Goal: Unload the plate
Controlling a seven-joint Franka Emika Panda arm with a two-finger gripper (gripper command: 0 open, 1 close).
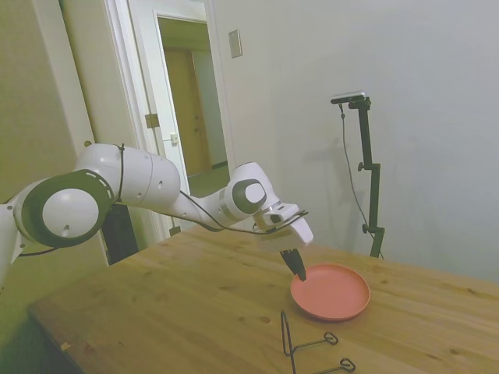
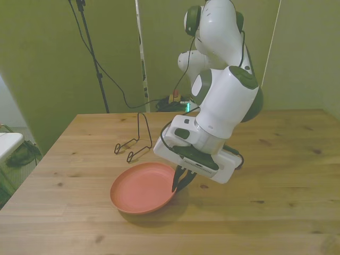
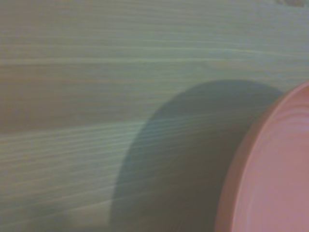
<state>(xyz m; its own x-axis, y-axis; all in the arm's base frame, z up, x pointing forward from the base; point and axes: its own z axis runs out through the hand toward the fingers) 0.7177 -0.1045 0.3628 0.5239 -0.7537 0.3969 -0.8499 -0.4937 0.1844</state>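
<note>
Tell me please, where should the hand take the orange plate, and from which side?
Probably at the raised rim, coming from above. The plate lies flat and shallow on the table, so only its thin edge offers a pinch. The hand is already at the rim on the front view's right, away from the wire rack.

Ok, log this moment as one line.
gripper: shut on plate rim | plate: tilted, one edge raised off table | rack: beside plate, apart

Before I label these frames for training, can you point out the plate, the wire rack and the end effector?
plate [image 2: 139, 187]: front view, bare inner surface.
wire rack [image 2: 143, 131]: front view, upright loop.
end effector [image 1: 299, 269]: side view, dark fingertips at the plate's rim.
</note>
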